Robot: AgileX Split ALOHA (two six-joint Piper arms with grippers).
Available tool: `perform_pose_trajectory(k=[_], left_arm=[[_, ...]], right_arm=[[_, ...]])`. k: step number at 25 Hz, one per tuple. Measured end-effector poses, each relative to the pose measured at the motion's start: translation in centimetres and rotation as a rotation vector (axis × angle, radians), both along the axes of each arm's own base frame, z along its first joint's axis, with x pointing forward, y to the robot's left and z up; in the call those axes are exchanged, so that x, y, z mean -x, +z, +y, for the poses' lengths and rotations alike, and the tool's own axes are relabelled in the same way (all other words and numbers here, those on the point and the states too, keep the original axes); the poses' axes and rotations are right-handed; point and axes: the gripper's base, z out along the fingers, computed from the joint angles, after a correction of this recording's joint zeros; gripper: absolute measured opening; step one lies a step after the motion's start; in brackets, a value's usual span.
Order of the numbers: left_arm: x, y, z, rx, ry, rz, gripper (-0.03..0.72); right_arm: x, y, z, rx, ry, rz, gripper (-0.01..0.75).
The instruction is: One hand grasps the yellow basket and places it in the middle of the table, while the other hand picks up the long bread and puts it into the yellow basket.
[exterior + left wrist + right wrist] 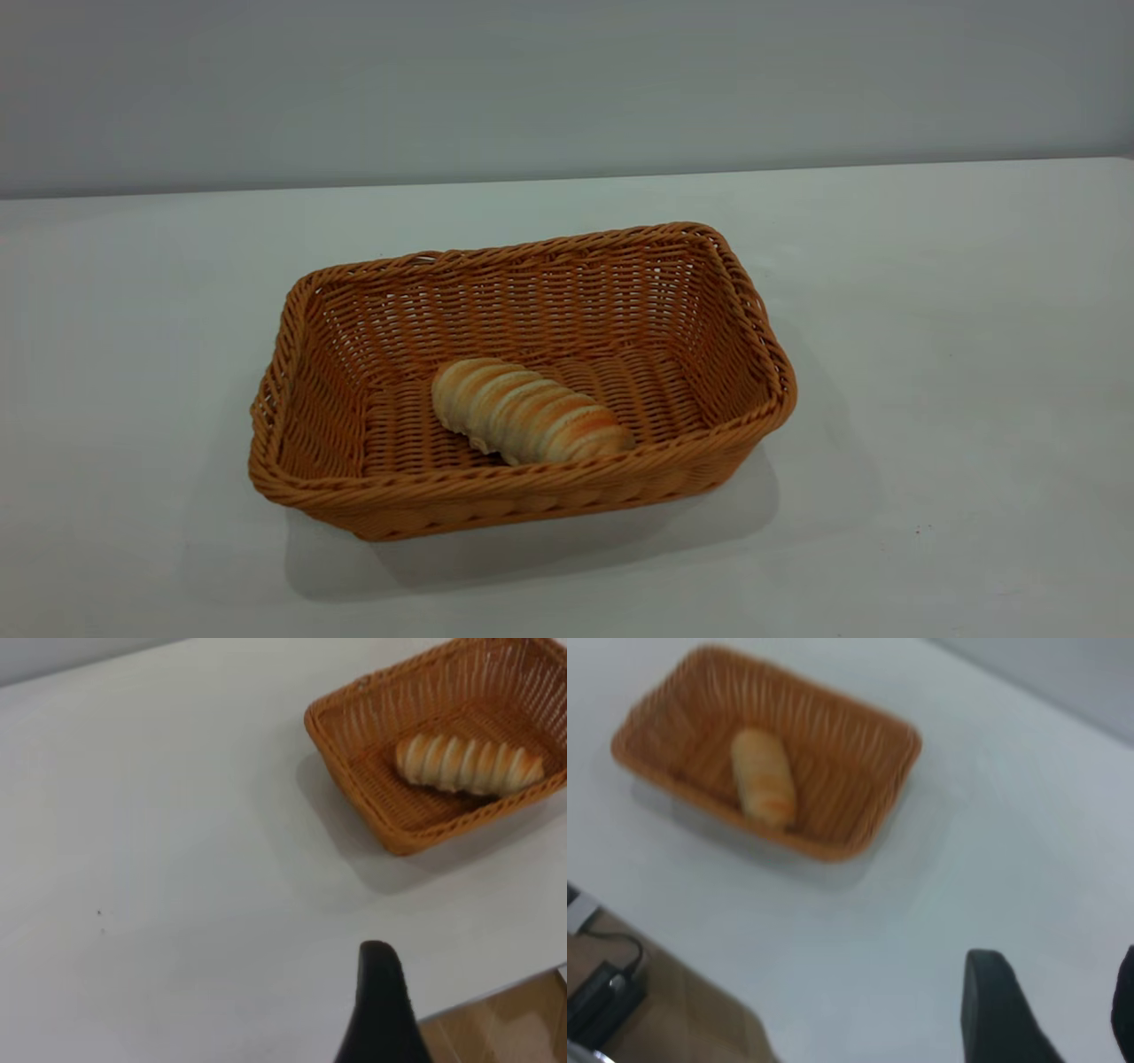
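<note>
Yellow basket (523, 478) (on table (930, 354)) holds long bread (530, 412).

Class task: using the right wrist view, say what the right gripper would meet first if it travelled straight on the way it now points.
Probably only bare table. The right gripper has its jaws apart and points over white tabletop; the yellow basket holding the long bread lies off to one side of that line, though depth is unclear.
</note>
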Motion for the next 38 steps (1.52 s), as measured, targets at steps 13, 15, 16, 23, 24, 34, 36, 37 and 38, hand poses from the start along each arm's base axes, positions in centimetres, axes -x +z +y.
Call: perform_pose_trajectory(k=[13,15,16,23,24,34,36,37,38], left_arm=[[-0.1,-5.3,0.2,-0.023,0.012,0.04,0.584],[-0.1,-5.3,0.2,-0.022,0.012,0.035,0.584],[-0.1,-5.3,0.2,-0.022,0.013,0.033,0.584],[-0.1,-5.3,0.2,-0.023,0.014,0.034,0.584],[-0.1,-5.3,0.2,-0.023,0.014,0.034,0.584],[-0.1,-5.3,0.2,-0.023,0.014,0.034,0.584],[-0.1,-5.3,0.2,-0.023,0.014,0.034,0.584],[-0.1,-5.3,0.2,-0.023,0.014,0.034,0.584],[-0.1,-5.3,0.2,-0.023,0.014,0.034,0.584]], right_arm=[[6.4,-8.9,-2.7,-0.034,-0.042,-0.059,0.358],[6.7,-10.1,-3.1,-0.035,-0.086,-0.057,0.358],[6.8,-10.6,-3.3,-0.039,-0.111,-0.058,0.358],[6.6,-13.3,-4.4,-0.064,-0.261,-0.08,0.358],[6.5,-13.5,-4.3,-0.067,-0.263,-0.084,0.358],[5.6,-15.1,-4.0,-0.063,-0.267,-0.06,0.358],[5.6,-15.1,-4.0,-0.063,-0.267,-0.06,0.358],[5.6,-15.1,-4.0,-0.063,-0.267,-0.06,0.358],[5.6,-15.1,-4.0,-0.063,-0.267,-0.06,0.358]])
